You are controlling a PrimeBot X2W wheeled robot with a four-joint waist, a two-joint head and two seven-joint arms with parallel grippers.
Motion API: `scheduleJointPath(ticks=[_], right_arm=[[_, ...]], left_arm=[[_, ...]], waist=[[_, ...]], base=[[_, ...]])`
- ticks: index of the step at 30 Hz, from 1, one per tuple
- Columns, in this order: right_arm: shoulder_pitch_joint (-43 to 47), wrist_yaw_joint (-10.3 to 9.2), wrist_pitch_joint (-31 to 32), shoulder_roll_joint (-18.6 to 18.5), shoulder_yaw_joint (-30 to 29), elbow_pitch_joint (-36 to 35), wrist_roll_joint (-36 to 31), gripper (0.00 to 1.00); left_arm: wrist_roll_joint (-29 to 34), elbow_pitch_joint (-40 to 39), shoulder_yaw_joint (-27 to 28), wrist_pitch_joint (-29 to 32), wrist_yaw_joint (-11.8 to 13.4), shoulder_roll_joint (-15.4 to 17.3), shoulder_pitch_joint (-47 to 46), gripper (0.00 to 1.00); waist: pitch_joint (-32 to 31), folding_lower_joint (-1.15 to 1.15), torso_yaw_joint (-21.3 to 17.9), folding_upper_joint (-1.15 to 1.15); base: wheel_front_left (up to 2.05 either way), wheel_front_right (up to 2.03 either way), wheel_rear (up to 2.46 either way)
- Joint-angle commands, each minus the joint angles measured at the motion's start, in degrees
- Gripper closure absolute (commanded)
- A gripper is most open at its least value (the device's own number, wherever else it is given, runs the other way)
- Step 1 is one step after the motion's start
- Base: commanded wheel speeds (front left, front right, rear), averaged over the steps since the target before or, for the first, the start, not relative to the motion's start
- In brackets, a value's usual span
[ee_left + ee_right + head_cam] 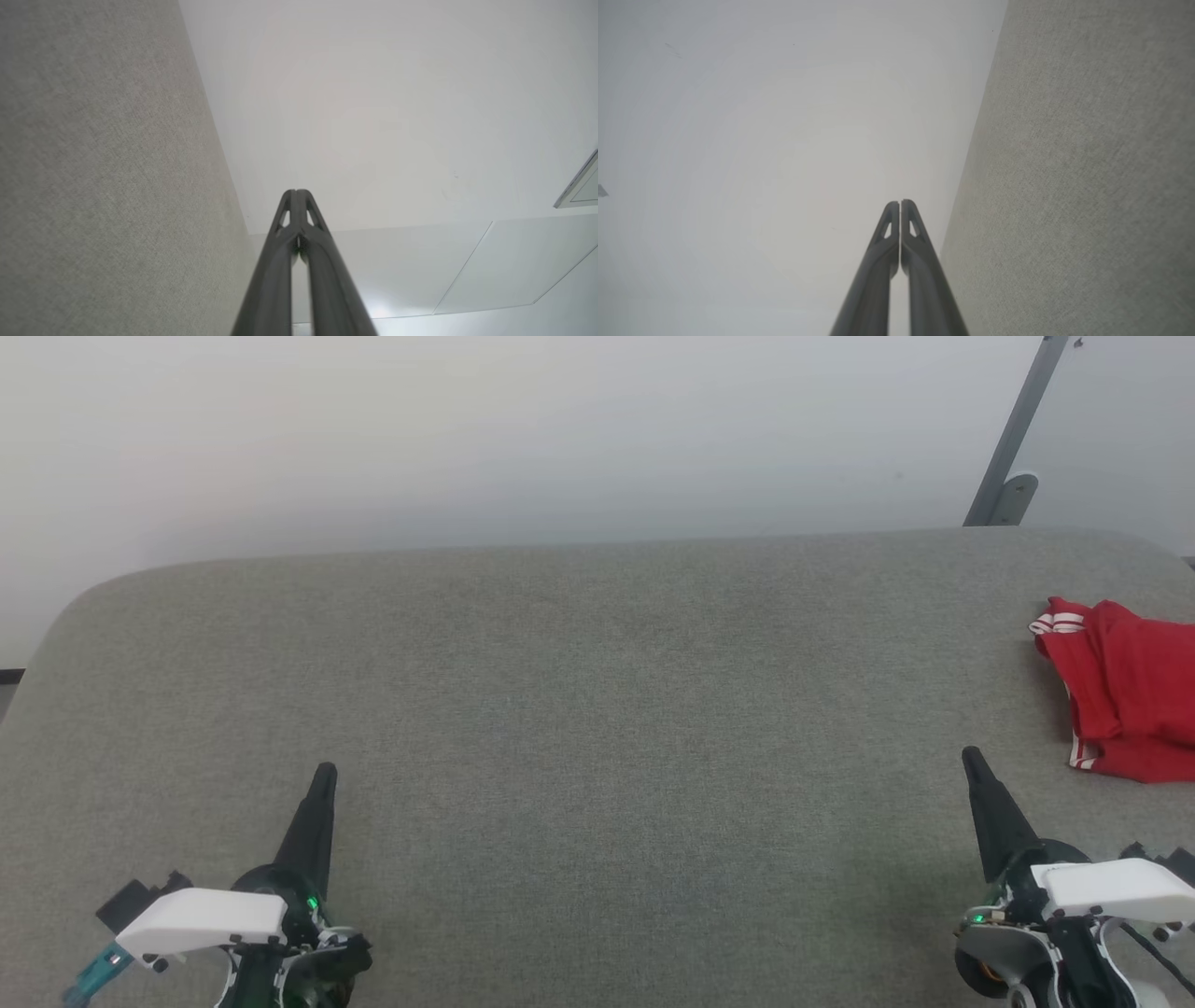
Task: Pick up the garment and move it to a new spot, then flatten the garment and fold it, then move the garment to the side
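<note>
The red garment (1125, 698) lies bunched at the table's far right edge, white-striped trim showing on its left side, partly cut off by the frame. My right gripper (972, 761) rests at the lower right, shut and empty, a short way in front and left of the garment. At the lower left my left gripper (326, 775) is shut too, holding nothing, far from the garment. In the wrist views, the left gripper (296, 191) and the right gripper (900, 202) each have their fingertips pressed together.
A grey fabric-covered table (579, 709) with rounded corners spreads across the head view, against a pale wall. A grey metal pole (1013, 439) leans behind the table's far right corner.
</note>
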Motion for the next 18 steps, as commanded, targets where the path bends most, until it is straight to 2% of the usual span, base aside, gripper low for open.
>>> scheduleJointPath(ticks=[1,18], right_arm=[[-0.5,0.0,0.4,0.4,-0.3,-0.3,0.9,1.0],[-0.5,0.0,0.6,0.5,-0.3,-0.3,1.7,1.0]], left_arm=[[-1.4,0.0,0.0,0.4,-0.2,-0.2,-0.9,1.0],[-2.1,0.1,-0.1,0.7,-0.2,-0.3,-1.0,1.0]], waist=[[0.0,0.0,0.0,0.0],[0.0,0.0,0.1,0.0]], base=[[0.0,0.0,0.0],[0.0,0.0,0.0]])
